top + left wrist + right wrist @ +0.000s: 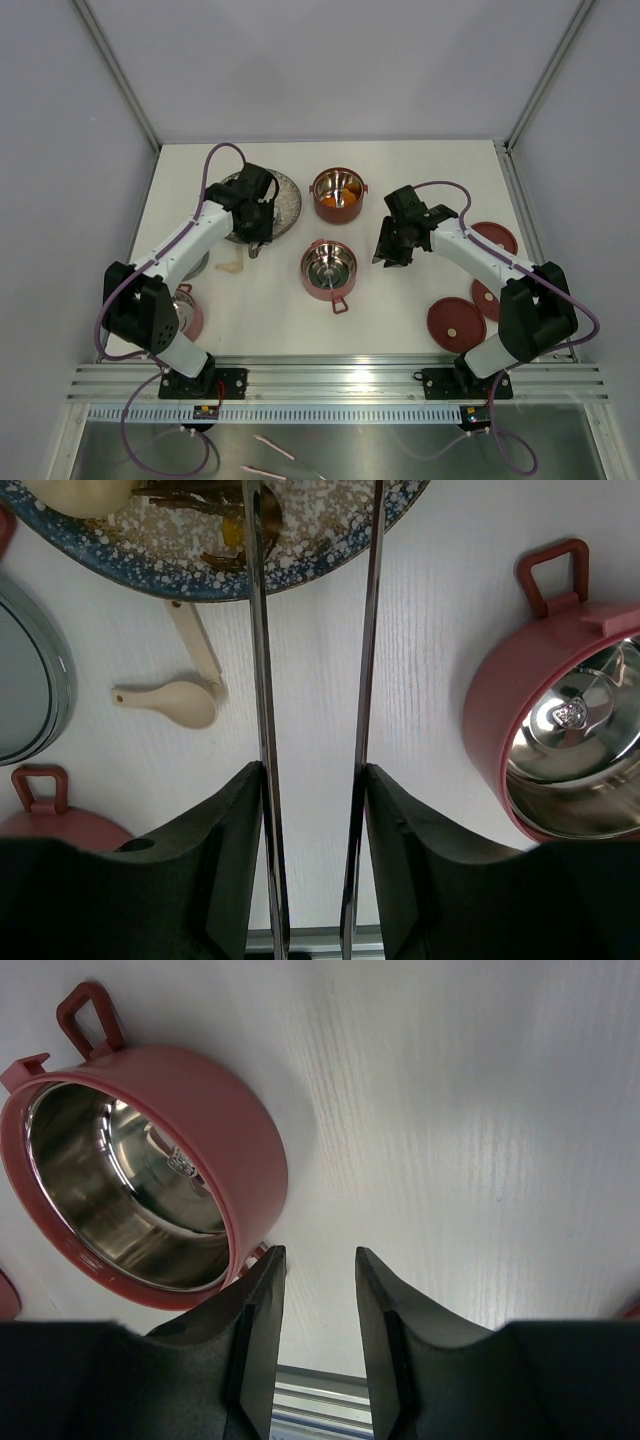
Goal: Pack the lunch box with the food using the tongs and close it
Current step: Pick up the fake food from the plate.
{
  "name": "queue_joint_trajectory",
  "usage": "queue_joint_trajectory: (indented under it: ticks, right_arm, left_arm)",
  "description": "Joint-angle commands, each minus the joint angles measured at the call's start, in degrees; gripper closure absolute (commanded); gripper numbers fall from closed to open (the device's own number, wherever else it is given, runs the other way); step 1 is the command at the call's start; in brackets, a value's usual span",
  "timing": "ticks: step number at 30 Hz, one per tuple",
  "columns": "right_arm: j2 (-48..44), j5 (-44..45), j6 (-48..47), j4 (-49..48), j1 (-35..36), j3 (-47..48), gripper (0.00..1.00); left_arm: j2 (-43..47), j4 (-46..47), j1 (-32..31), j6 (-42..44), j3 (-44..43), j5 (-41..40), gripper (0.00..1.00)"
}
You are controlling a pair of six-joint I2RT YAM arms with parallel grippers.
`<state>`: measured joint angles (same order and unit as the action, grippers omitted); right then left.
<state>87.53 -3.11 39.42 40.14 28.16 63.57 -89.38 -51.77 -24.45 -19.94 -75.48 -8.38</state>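
Note:
My left gripper [255, 238] [313, 772] is shut on the thin silver tongs [262, 680], whose two arms run up between my fingers, spread apart, to the grey speckled plate [288, 196] [330, 540]. Brown and yellow food [232, 535] and a pale round piece [80, 492] lie on that plate. One red lunch box tier [338, 193] holds orange food. A second tier [329, 268] [500, 730] [245, 1160] shows only its steel inside. My right gripper [390, 250] [320, 1257] hangs open just right of that second tier, nothing between its fingers.
A beige spoon [232, 266] [175, 702] lies on the table below the plate. Three red disc lids [456, 322] sit at the right, near my right arm. Another red tier [188, 312] [55, 825] is half hidden under my left arm.

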Motion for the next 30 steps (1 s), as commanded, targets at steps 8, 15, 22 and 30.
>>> queue_joint_trajectory:
  ticks: [8, 15, 22, 30]
  right_arm:
    - [0.3, -0.4, -0.4, -1.0, 0.5, 0.4, 0.58]
    - [0.3, -0.4, -0.5, -0.8, 0.5, 0.9, 0.58]
    - [0.4, -0.1, -0.8, -0.2, 0.5, 1.6, 0.58]
    - [0.5, 0.0, -1.1, -0.1, 0.6, 2.3, 0.58]
  left_arm:
    - [0.7, -0.5, -0.2, -0.2, -3.8, -3.7, 0.83]
    - [5.0, -2.9, -0.3, 1.0, -7.7, -1.6, 1.0]
    - [10.4, -4.6, -0.6, 3.2, -7.8, 3.0, 1.0]
    - [15.4, -6.9, -5.4, 5.4, -7.0, 4.1, 1.0]
